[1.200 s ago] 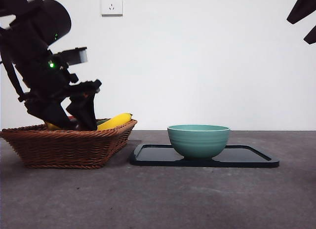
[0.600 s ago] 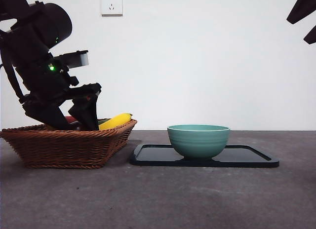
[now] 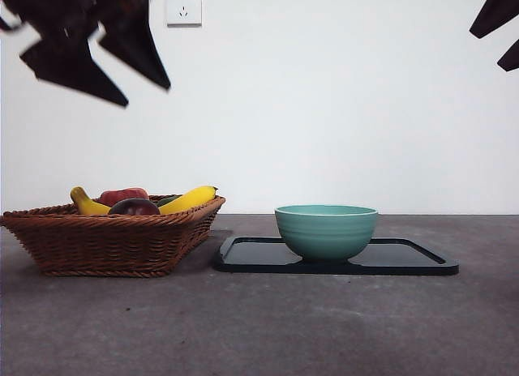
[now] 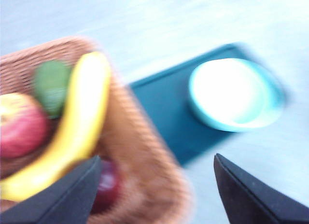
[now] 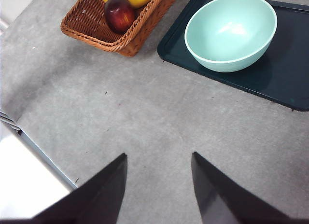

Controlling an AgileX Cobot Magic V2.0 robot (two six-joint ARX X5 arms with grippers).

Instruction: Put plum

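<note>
Left gripper (image 3: pixel 122 76): mine, jaws spread wide, nothing held, high above the basket (image 3: pixel 105 246). Right gripper (image 5: pixel 157 185): parked, open, empty. Plum (image 3: pixel 135 207): near edge of basket, beside banana (image 3: pixel 188 199) and apple (image 3: pixel 122 196). Bowl (image 3: pixel 326 230): on tray (image 3: pixel 405 262), further along the table (image 3: pixel 259 327). Risk: my wrist view is blurred; a descent could land on the banana, or the glossy plum could slip.

Low front camera level across the table, both wrist cameras looking down from above, all three sharing the wicker basket (image 3: pixel 109 242), green bowl (image 5: pixel 231 32) and dark tray (image 4: pixel 166 113).
</note>
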